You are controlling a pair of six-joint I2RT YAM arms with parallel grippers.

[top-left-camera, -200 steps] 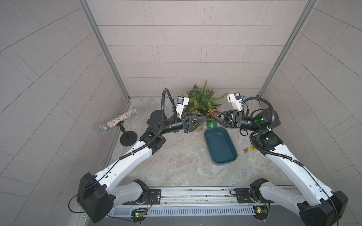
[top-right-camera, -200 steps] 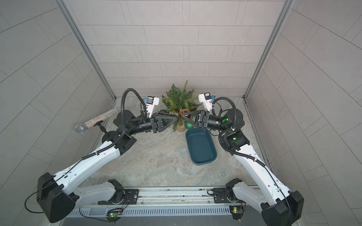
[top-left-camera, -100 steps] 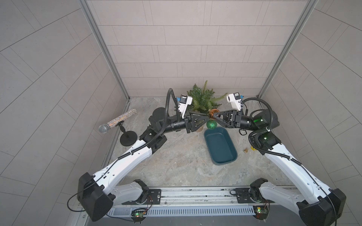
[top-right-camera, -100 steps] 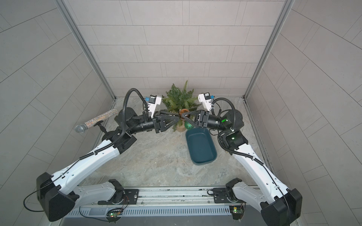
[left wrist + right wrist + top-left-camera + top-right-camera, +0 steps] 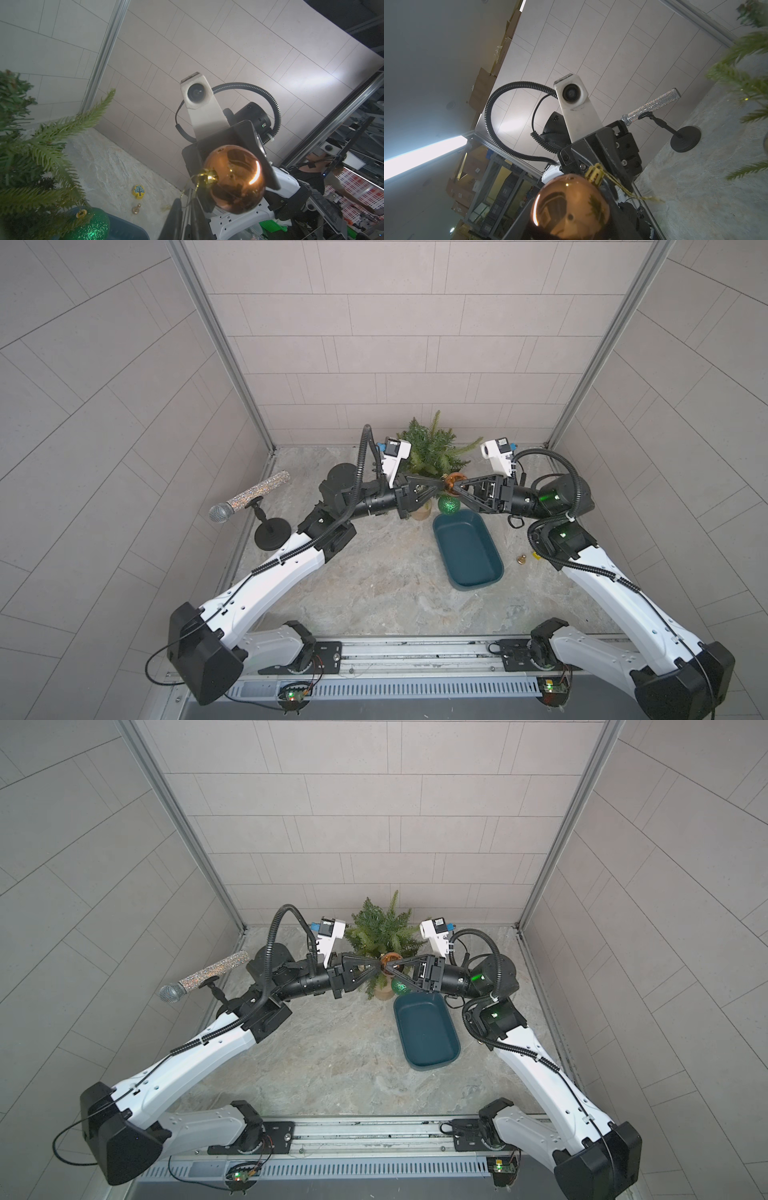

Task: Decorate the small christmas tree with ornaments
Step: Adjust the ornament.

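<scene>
Ornaments: copper bauble (image 5: 451, 482), green bauble (image 5: 448, 504), small gold bell, yellow tree-shaped piece; one tree (image 5: 432, 448), one tray (image 5: 467, 549), one microphone (image 5: 249, 497)

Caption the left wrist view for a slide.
Beside the tree, the right claw holds the copper bauble while the left claw pinches its gold loop.

Left gripper (image 5: 439, 485) reached copper ornament (image 5: 451, 482); fingers (image 5: 175, 220) closed on loop (image 5: 195, 179).
</scene>
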